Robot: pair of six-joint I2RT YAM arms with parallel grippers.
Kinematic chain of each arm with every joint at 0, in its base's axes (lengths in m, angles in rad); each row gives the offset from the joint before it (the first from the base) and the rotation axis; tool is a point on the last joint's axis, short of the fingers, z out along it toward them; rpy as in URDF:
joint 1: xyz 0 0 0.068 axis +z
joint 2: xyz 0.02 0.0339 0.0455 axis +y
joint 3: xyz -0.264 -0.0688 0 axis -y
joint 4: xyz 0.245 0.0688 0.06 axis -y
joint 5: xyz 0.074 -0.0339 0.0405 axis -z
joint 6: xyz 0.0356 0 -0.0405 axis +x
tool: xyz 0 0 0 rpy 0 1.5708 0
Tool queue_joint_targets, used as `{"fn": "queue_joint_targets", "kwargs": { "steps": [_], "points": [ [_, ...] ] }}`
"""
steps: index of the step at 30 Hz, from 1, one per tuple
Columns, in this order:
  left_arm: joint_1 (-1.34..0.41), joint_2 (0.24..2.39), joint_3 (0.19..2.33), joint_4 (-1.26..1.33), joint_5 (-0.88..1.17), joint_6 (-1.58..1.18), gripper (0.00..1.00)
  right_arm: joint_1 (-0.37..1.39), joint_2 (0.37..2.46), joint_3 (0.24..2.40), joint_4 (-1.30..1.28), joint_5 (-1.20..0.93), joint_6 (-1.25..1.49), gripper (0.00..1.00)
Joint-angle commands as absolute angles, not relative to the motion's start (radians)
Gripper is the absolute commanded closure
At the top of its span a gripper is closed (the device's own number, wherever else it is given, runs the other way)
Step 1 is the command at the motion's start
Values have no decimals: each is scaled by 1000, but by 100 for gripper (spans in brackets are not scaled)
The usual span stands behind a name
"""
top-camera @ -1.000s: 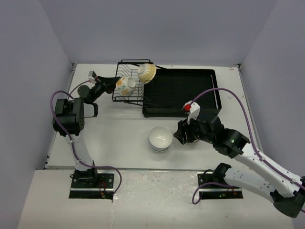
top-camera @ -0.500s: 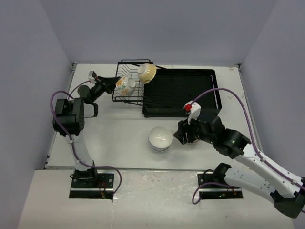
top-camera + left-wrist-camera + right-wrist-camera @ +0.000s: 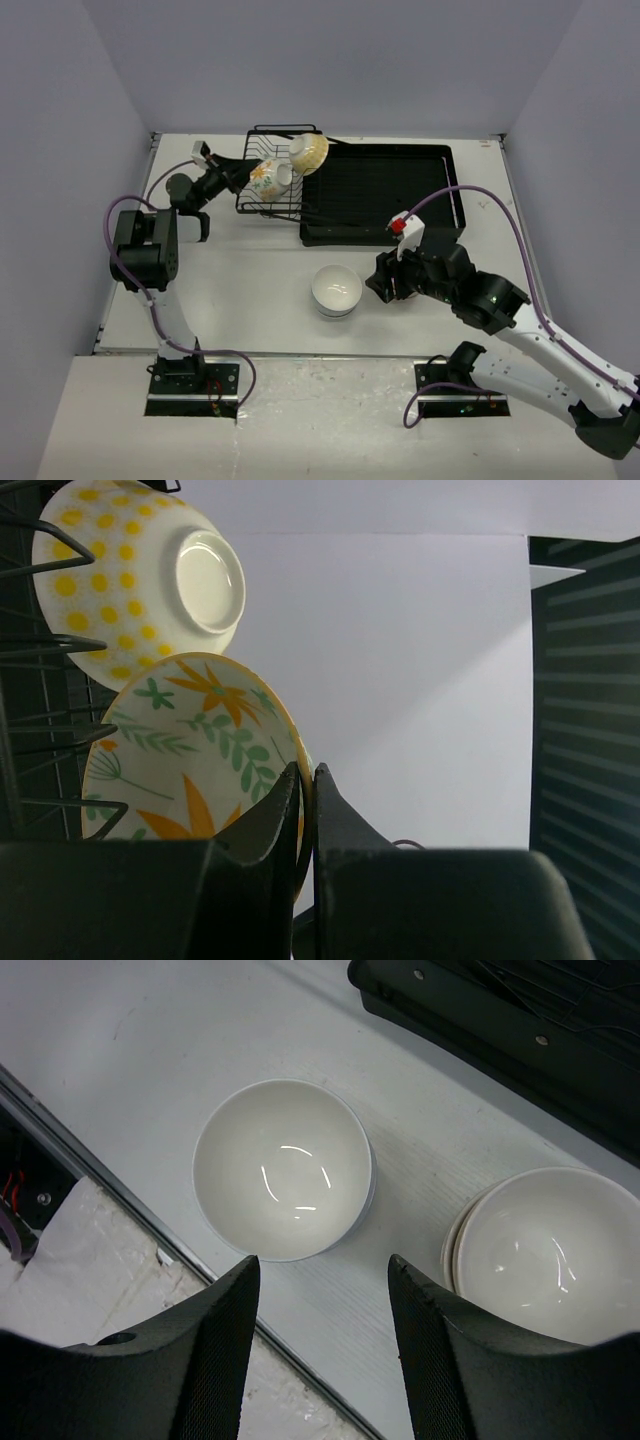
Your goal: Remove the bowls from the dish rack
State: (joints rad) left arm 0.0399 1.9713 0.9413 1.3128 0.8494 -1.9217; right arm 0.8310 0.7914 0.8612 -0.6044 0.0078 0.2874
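What the left gripper [image 3: 305, 772] is holding: it is pinching the rim of the flowered bowl [image 3: 190, 750], its fingers closed tight on either side of the wall.
Flowered bowl: standing on edge among the wires at the left end of the dish rack [image 3: 380, 190], just beside the yellow-dotted bowl [image 3: 120, 570].
Yellow-dotted bowl: leaning in the rack, its foot facing the wrist camera.
Right gripper [image 3: 322, 1270]: hanging about half open over the bench [image 3: 250, 270], gripping nothing.
White bowl [image 3: 283, 1168]: sitting upright on the bench under the right gripper, near a stack of pale bowls [image 3: 545, 1250].
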Motion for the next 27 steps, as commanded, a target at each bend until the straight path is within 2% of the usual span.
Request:
{"fn": "queue_joint_targets", "kwargs": {
  "steps": [1, 8, 11, 14, 20, 24, 27],
  "points": [
    [38, 1907, 982, 1773, 857, -1913, 100, 834, 787, 861, -569, 17, 290, 44],
    [38, 1858, 995, 1770, 865, -1893, 100, 834, 784, 862, -571, 41, 305, 44],
    [40, 1786, 1026, 1668, 899, -1781, 100, 834, 788, 870, -571, 61, 324, 44],
    [38, 1692, 1087, 1385, 923, -1543, 100, 833, 799, 882, -571, 78, 331, 44],
    [37, 1568, 1184, 1094, 965, -1273, 100, 793, 834, 923, -566, 84, 328, 44],
    [11, 1456, 1250, 615, 927, -889, 100, 672, 859, 1003, -566, 28, 321, 44],
    [-87, 1346, 1299, 235, 781, -549, 100, 572, 888, 1121, -574, -52, 319, 42]
  ]
}}
